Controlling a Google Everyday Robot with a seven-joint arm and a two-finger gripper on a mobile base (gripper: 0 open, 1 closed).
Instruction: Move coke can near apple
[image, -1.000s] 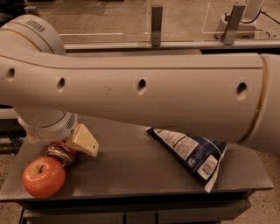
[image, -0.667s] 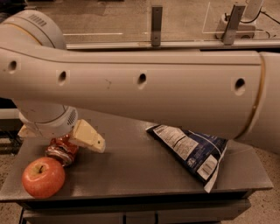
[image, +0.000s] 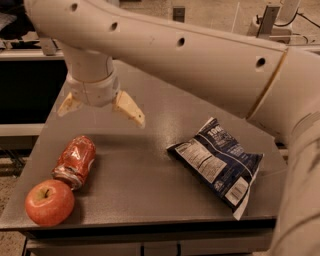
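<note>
Dim floor and metal framing are seen behind a grey speckled table (image: 150, 150), over which a large cream arm (image: 200, 55) is stretched from the right. The gripper (image: 100, 117) is held above the left rear part of the table, clear of every object, and its two tan fingers (image: 129, 107) are spread wide with nothing between them. The coke can (image: 75, 160), dented and laid on its side, is found in front of the gripper near the left edge. Its lower silver end is just beside the apple (image: 49, 202), which is set at the front left corner. A dark blue snack bag (image: 220, 162) is laid flat, well apart to the right.
</note>
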